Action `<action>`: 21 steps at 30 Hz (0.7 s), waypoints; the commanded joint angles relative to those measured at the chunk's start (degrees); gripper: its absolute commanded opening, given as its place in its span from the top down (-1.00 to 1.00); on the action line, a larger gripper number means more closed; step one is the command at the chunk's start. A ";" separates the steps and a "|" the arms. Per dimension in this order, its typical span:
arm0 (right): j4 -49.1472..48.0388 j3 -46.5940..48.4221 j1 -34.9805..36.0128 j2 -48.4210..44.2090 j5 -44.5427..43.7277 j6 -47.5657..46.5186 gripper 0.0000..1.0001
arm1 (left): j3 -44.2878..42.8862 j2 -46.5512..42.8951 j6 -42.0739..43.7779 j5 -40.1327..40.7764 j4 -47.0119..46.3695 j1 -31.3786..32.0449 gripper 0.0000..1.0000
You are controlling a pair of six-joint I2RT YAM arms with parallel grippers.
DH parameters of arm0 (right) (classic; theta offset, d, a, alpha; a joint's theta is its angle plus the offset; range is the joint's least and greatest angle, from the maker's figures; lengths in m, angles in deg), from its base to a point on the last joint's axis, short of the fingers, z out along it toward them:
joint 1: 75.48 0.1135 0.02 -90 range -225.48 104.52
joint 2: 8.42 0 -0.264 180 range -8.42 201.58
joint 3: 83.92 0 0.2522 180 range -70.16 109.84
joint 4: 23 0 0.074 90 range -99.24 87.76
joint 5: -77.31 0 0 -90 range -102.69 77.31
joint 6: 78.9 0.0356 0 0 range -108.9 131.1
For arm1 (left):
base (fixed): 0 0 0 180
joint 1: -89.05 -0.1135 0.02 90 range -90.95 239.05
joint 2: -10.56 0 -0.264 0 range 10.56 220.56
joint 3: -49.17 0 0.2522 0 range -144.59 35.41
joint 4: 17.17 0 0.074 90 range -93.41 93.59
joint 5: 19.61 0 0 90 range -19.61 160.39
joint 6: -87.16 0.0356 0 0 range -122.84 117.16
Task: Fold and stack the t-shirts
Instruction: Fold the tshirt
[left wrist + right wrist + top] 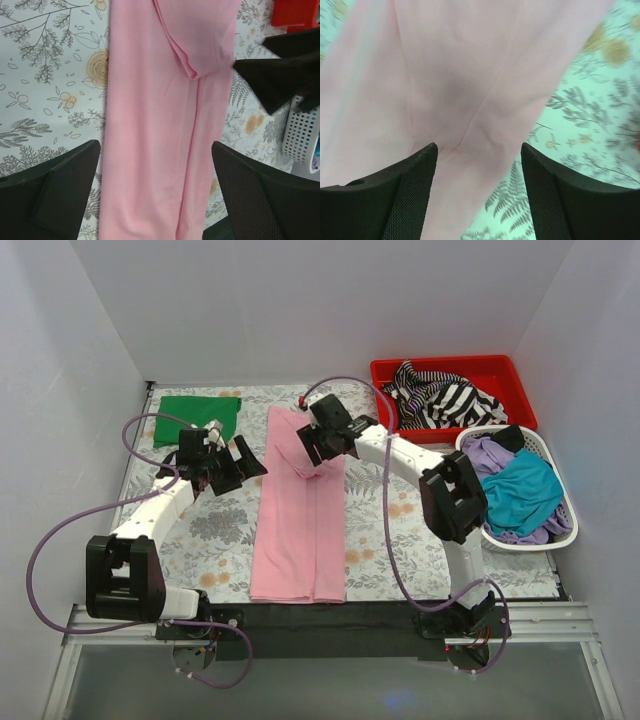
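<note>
The light pink cloth t-shirt (300,530), folded into a long strip, lay at frame centre on the floral tabletop (220,530). The right fingers (405,200) stood wide over its doubled upper end, and the left fingers (55,195) stood wide alongside. Risk: a single-layer grasp could pull the loose fold askew.

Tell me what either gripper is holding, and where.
Nothing is clamped: the right gripper's jaws stand open over the pink t-shirt's folded far end; the left gripper is open, empty.

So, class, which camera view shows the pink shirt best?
The top external view: almost the whole pink shirt shows there, a long folded strip on the table. The left wrist view shows only part of its length; the right wrist view, only a close, blurry patch.
</note>
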 commanded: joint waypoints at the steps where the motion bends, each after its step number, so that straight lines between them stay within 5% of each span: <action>1: -0.92 -0.47 0.10 -11.13 -3.53 -0.63 -0.48 | -2.36 -1.38 1.87 4.21 5.28 0.04 -0.90; 7: 2.34 -17.47 0.01 -23.34 -1.43 5.42 -0.46 | 0.00 -6.47 -1.46 4.05 10.66 0.65 -0.96; 13: 0.50 -40.67 1.06 -40.30 11.75 14.38 -0.37 | 3.79 -15.26 -8.14 5.71 17.50 3.20 -0.96; 21: -0.74 -56.19 5.97 -56.31 18.96 25.11 -0.36 | 4.40 -20.89 -9.82 6.15 30.60 3.73 -0.96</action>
